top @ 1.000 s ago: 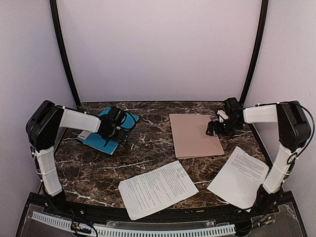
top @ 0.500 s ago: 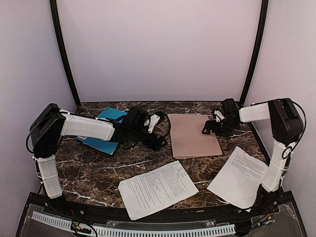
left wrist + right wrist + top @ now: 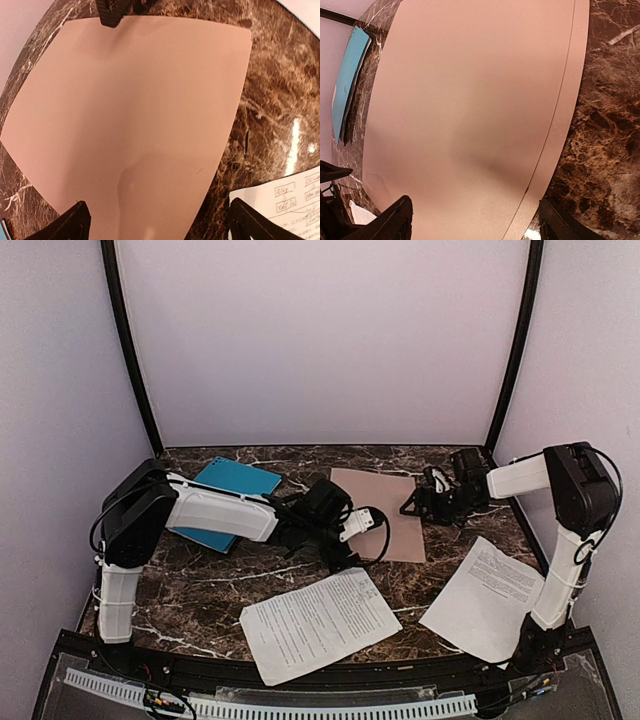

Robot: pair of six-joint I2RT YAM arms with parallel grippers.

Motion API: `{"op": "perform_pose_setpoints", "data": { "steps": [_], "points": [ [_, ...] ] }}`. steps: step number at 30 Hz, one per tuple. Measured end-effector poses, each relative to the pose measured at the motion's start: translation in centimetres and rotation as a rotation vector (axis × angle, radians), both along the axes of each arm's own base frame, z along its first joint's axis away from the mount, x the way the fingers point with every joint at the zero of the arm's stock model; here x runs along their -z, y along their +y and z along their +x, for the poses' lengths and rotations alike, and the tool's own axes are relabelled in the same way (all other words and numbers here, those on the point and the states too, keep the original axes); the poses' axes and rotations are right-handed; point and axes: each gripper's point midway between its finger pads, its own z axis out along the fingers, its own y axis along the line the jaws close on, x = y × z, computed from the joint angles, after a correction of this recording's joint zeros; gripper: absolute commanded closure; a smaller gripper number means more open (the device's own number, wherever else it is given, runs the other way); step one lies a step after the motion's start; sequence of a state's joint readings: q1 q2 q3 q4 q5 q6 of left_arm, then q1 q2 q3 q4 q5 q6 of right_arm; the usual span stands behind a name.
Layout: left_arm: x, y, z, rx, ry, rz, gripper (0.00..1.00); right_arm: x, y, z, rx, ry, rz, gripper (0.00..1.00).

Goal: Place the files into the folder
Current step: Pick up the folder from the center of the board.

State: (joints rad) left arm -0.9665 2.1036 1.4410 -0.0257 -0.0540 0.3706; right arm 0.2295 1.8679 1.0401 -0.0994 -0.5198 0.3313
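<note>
Two files [image 3: 318, 623] show whole only overhead; the folder [image 3: 130, 115] lies beneath the wide-open left pincer [image 3: 160, 222] and partly shut right pincer [image 3: 475, 220], seemingly untouched.

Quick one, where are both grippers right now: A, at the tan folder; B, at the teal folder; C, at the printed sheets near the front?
A: the left gripper and right gripper, jaws open, flank the tan folder, which fills both wrist views.

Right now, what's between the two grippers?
The tan folder, flat on the table: left gripper at its left side, right gripper at its right side. Top view shows it; both wrist views agree.
</note>
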Motion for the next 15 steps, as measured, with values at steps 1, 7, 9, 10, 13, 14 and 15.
{"op": "perform_pose_setpoints", "data": {
  "steps": [1, 7, 9, 10, 13, 14, 15],
  "points": [
    [0.6, 0.2, -0.1, 0.015, -0.013, 0.033, 0.04, 0.0, 0.2, -0.1, -0.004, 0.005, 0.008, 0.16],
    [1.8, 0.8, 0.8, 0.059, -0.120, 0.168, 0.04, -0.1, 1.4, -0.9, -0.034, 0.027, 0.040, 0.17],
    [1.8, 1.1, 1.3, 0.059, -0.157, 0.201, 0.06, -0.1, 1.7, -1.1, -0.042, 0.032, 0.047, 0.17],
    [1.7, 1.2, 1.6, 0.059, -0.174, 0.215, 0.06, -0.1, 1.7, -1.1, -0.045, 0.033, 0.050, 0.17],
    [1.5, 1.6, 2.2, 0.052, -0.218, 0.252, 0.11, -0.1, 1.9, -1.2, -0.049, 0.036, 0.058, 0.17],
    [1.5, 1.7, 2.4, 0.050, -0.233, 0.264, 0.11, -0.1, 1.9, -1.2, -0.051, 0.036, 0.060, 0.17],
    [1.5, 1.8, 2.5, 0.050, -0.249, 0.276, 0.13, -0.1, 2.0, -1.2, -0.053, 0.036, 0.063, 0.17]
  ]
}}
